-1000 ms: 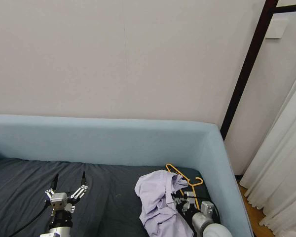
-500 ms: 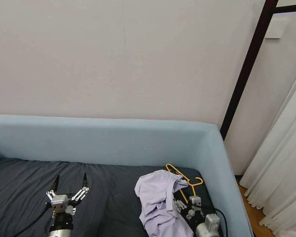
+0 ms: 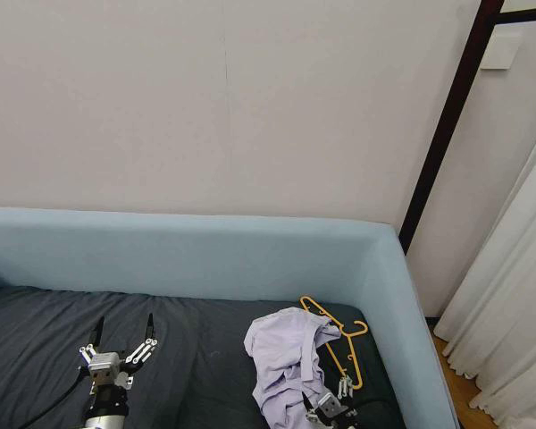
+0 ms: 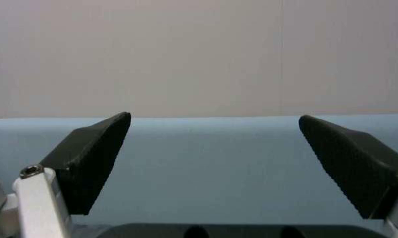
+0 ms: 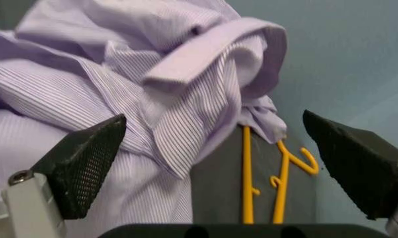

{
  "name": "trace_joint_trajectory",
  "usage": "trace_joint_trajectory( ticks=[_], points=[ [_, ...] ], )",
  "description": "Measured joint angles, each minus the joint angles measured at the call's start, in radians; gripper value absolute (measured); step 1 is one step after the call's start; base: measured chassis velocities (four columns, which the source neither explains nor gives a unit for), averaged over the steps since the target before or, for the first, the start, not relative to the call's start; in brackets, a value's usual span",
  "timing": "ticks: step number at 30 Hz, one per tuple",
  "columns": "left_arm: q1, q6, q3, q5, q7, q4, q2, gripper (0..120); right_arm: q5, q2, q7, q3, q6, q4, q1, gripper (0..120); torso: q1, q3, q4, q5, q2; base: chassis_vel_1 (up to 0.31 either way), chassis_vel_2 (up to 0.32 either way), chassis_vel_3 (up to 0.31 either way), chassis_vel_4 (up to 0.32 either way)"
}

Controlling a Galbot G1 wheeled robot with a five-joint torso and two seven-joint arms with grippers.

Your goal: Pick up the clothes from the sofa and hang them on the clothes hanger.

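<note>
Two spread-fingered grippers: left gripper [image 3: 125, 320] above the dark cushion [image 3: 36, 322], right gripper [image 3: 333, 399] beside a crumpled lilac striped shirt [image 3: 281, 357] overlapping an orange hanger [image 3: 350, 354].

- A plain off-white wall [image 3: 223, 107] is pictured behind a light blue sofa [image 3: 188, 255]; a faint vertical seam [image 3: 225, 63] can be made out on its surface.
- The sofa's seat [image 3: 36, 322] is covered in dark grey fabric.
- A dark post [image 3: 442, 134] is seen slanting up the wall to the right of the sofa.
- White curtains [image 3: 509, 331] are hung at the far right, with a strip of wooden floor [image 3: 460, 407] shown between them and the sofa.
- The room is evenly lit.
</note>
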Motion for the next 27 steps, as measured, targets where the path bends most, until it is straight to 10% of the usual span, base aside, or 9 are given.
trace_joint_trajectory(
  ticks=[27],
  points=[
    [-0.002,0.002,0.008,0.009,0.0,0.001,-0.021,100,0.041,0.026,0.058,0.015,0.079,-0.058,0.025,100,0.0,0.0,-0.0001,0.0001,0.0,0.0,0.0,0.0,0.0]
  ],
)
